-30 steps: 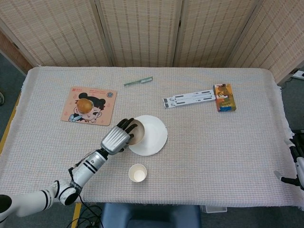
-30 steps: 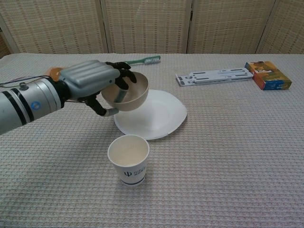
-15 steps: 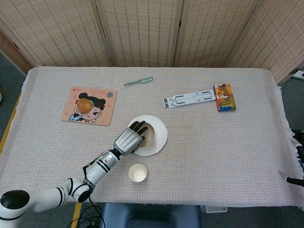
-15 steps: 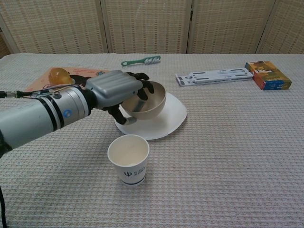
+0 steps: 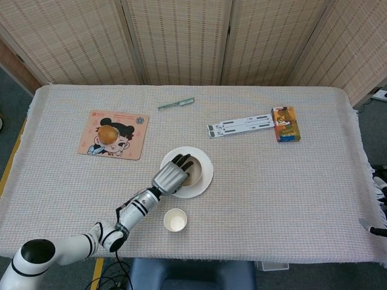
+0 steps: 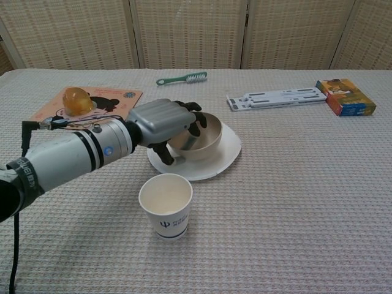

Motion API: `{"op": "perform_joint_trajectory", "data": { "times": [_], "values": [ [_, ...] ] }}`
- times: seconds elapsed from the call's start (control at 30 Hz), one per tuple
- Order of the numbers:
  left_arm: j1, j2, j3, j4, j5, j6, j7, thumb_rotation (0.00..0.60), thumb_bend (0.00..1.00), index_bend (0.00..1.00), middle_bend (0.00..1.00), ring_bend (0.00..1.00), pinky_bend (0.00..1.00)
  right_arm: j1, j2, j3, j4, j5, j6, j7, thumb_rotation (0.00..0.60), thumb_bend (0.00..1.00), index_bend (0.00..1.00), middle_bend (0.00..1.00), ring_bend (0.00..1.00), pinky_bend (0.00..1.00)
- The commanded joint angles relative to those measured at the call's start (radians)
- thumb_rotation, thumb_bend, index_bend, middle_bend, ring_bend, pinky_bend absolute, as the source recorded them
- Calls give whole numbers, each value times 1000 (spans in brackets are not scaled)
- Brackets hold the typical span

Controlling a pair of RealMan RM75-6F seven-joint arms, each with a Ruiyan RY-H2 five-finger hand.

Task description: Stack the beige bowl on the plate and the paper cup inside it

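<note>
My left hand (image 6: 166, 123) grips the beige bowl (image 6: 205, 136) by its near-left rim, fingers hooked inside and thumb under the outer wall. The bowl is down over the white plate (image 6: 225, 154), and it seems to touch it. From the head view the same left hand (image 5: 172, 177) covers the bowl's (image 5: 192, 174) left side, over the plate (image 5: 203, 159). The paper cup (image 6: 166, 205) stands upright and empty just in front of the plate, also visible as the cup (image 5: 175, 220) below the hand. Only a sliver of my right hand (image 5: 377, 229) shows past the table's right edge.
A pink mat (image 6: 119, 97) with an orange round object (image 6: 76, 100) lies at the back left. A green hairbrush (image 6: 182, 78) lies behind the plate. A white folded strip (image 6: 275, 97) and a colourful box (image 6: 345, 96) lie at the back right.
My left hand carried the bowl rightward from the plate's left edge and lowered it onto the plate's middle. The cup has not moved. The right hand slid further out of view.
</note>
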Motion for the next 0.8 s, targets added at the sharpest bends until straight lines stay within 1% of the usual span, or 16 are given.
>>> {"op": "perform_joint_trajectory", "data": {
  "times": [0.03, 0.37, 0.8],
  "values": [
    [-3, 1, 2, 3, 0, 2, -2, 600, 362, 665, 215, 0, 163, 3, -1, 0, 1, 1, -4, -1, 600, 228, 0, 0, 0, 0],
    [-9, 11, 8, 0, -9, 3, -3, 600, 362, 665, 216, 0, 163, 9, -2, 0, -3, 8, -13, -11, 600, 228, 0, 0, 0, 0],
    [-19, 13, 15, 28, -17, -4, -12, 600, 362, 666, 217, 0, 163, 20, -3, 1, 8, 20, -36, -2, 600, 228, 0, 0, 0, 0]
  ]
}}
